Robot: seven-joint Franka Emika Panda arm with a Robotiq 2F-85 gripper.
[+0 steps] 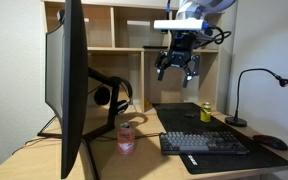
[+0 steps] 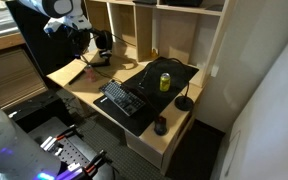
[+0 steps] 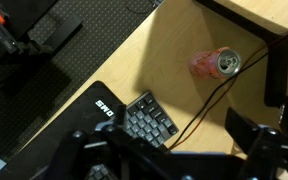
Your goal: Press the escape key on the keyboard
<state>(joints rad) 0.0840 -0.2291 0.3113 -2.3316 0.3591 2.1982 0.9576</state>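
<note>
The black keyboard (image 1: pixel 204 143) lies on a black desk mat (image 1: pixel 189 118) in both exterior views, also seen from above (image 2: pixel 122 98). My gripper (image 1: pixel 177 64) hangs high above the desk, over the mat behind the keyboard's left end, with its fingers spread and nothing between them. In the wrist view one corner of the keyboard (image 3: pixel 146 120) shows below, and the gripper's (image 3: pixel 174 158) dark fingers frame the bottom of the picture, far apart. The single keys are large enough to tell apart.
A pink can (image 1: pixel 126 137) stands left of the keyboard, but right of it in the wrist view (image 3: pixel 216 63). A yellow can (image 1: pixel 206 111), a desk lamp (image 1: pixel 252 90), a mouse (image 1: pixel 274 143), a large monitor (image 1: pixel 69 85) and headphones (image 1: pixel 109 95) stand around. A cable (image 3: pixel 209 105) crosses the desk.
</note>
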